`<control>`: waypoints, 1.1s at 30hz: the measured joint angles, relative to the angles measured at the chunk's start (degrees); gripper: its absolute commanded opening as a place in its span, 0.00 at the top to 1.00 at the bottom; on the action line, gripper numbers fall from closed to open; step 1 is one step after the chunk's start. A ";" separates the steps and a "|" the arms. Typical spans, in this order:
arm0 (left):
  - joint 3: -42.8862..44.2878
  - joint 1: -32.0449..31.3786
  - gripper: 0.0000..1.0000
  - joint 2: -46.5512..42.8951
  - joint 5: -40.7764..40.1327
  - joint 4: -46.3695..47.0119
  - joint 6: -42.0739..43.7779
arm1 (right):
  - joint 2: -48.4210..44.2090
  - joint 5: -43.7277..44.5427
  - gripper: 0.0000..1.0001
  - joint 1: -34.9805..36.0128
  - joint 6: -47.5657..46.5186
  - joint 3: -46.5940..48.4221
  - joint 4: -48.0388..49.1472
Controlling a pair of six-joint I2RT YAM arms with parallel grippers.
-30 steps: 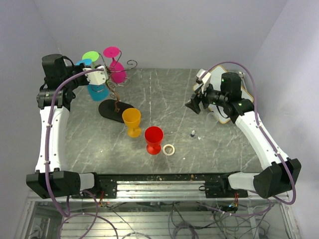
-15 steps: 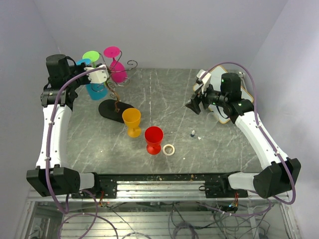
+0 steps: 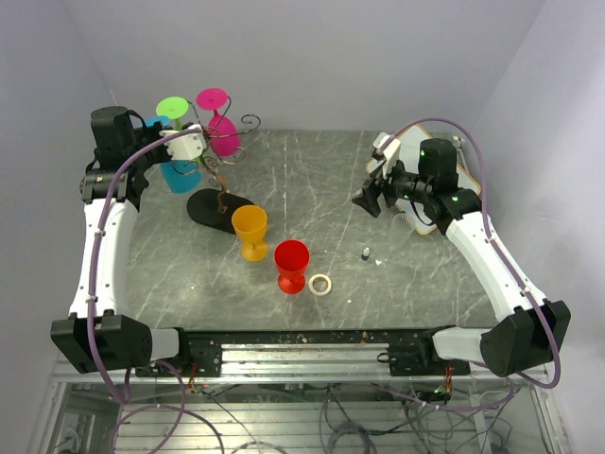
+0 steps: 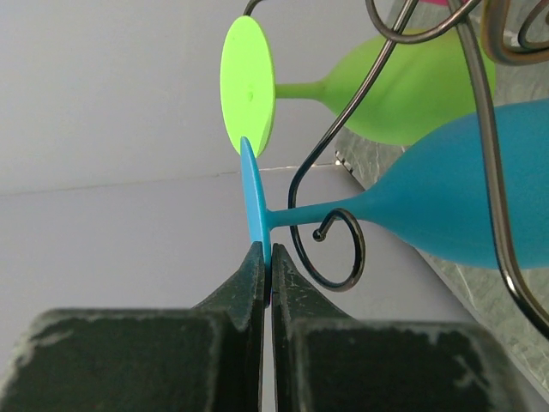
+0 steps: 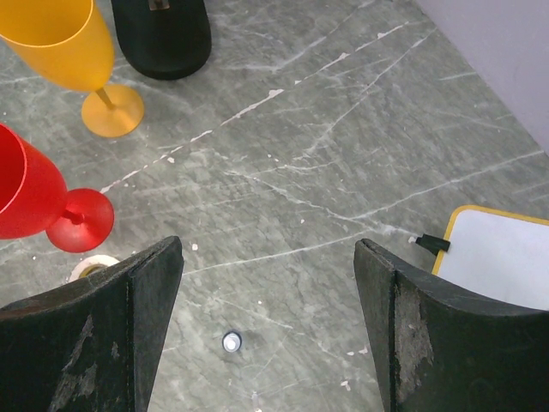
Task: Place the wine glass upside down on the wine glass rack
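Observation:
The wine glass rack (image 3: 219, 180) stands at the back left on its black oval base (image 3: 210, 206). A green glass (image 3: 172, 106) and a pink glass (image 3: 222, 137) hang on it upside down. My left gripper (image 3: 185, 145) is shut on the foot of a blue wine glass (image 3: 180, 175), bowl down, at the rack's left side. In the left wrist view the gripper (image 4: 266, 254) pinches the blue foot disc (image 4: 255, 197), and the blue stem lies across a curled wire arm (image 4: 336, 251). My right gripper (image 3: 371, 200) is open and empty above the table.
A yellow glass (image 3: 250, 227) and a red glass (image 3: 291, 263) stand upright in front of the rack base. A tape ring (image 3: 320, 284) lies beside the red glass. A small metal piece (image 3: 365, 253) and a white board (image 3: 430, 203) lie at the right.
My left arm has shifted slightly right and down, and the blue bowl has swung a little to the left. The right arm has not moved.

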 measured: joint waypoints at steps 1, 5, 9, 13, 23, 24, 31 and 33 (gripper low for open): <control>0.00 0.00 0.93 0.00 -0.35 0.00 0.02 | 0.00 0.00 0.19 -0.02 0.00 0.00 0.00; 0.00 0.02 0.93 -0.02 -1.70 -0.09 0.13 | 0.00 0.00 0.19 -0.13 -0.02 0.00 0.02; -0.92 0.00 0.93 -0.87 -1.88 -0.42 0.48 | 0.00 0.00 0.19 -0.15 -0.02 0.00 0.02; -2.03 0.02 0.93 -2.38 -1.88 -1.38 0.66 | 0.00 0.00 0.19 -0.20 -0.02 0.00 0.11; -2.34 0.00 0.93 -4.63 -1.90 -3.67 1.73 | 0.00 -0.02 0.19 -0.24 -0.02 -0.04 0.22; -2.34 0.00 0.93 -4.70 -1.90 -3.87 1.92 | 0.00 -0.04 0.19 -0.26 -0.02 -0.09 0.28; -2.34 0.00 0.93 -4.96 -1.88 -7.10 4.37 | 0.00 -0.22 0.19 -0.42 -0.02 -0.11 0.35; -2.32 0.00 0.93 -4.98 -1.86 -7.52 5.57 | 0.00 -0.24 0.19 -0.48 -0.02 -0.11 0.35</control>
